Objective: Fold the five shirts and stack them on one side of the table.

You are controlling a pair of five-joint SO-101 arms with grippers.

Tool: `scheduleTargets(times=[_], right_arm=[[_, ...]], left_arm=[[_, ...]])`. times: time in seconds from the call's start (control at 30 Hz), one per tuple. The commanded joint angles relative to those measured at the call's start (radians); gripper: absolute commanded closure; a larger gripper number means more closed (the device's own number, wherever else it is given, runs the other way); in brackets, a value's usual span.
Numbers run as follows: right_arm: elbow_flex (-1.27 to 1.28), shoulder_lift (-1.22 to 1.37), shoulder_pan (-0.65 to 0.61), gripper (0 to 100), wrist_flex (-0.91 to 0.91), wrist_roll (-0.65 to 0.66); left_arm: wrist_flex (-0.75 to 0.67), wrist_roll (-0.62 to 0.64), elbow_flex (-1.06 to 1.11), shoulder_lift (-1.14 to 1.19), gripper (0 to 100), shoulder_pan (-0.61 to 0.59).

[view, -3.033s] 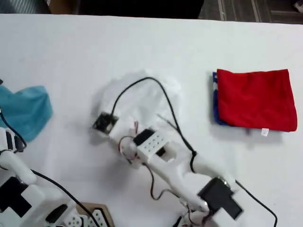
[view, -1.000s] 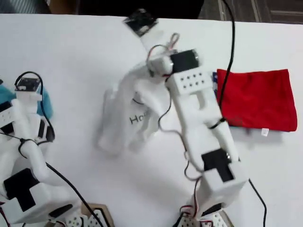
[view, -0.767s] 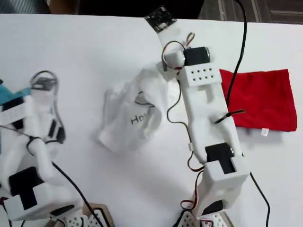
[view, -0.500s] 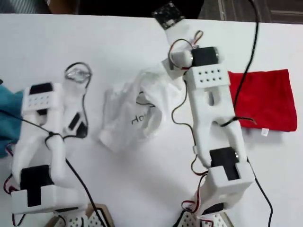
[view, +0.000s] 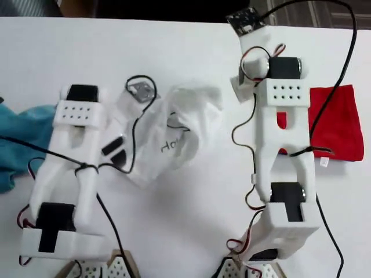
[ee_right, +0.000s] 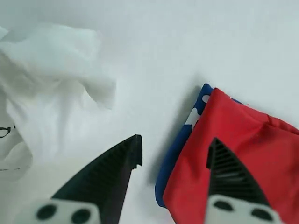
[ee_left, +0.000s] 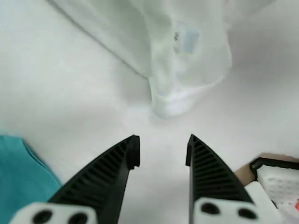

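Left pincer agape, empty

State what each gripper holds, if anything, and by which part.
Nothing is held. The left gripper and right gripper are both open and empty, near the white shirt.

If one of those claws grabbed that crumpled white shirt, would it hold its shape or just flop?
Probably flop: the white shirt lies crumpled in soft folds, so it would likely sag from wherever it is pinched. It looks thin, so likely light. Pushed, it would probably bunch up rather than slide whole.
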Motion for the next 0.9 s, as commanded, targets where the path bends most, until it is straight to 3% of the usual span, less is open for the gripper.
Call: scheduleTargets(times=[0.0, 0.3, 0.87], right_arm=[[-0.002, -0.067, 0.012, 76.5, 0.025, 0.008], [-0.002, -0.059, 0.012, 76.5, 0.024, 0.009], [-0.002, -0.059, 0.012, 76.5, 0.030, 0.009]], left_arm=[[-0.009, -0.035, -0.039, -0.002, 81, 0.009], [-0.035, -0.037, -0.047, 0.166, 81, 0.017], [-0.120, -0.032, -0.039, 0.181, 81, 0.086]])
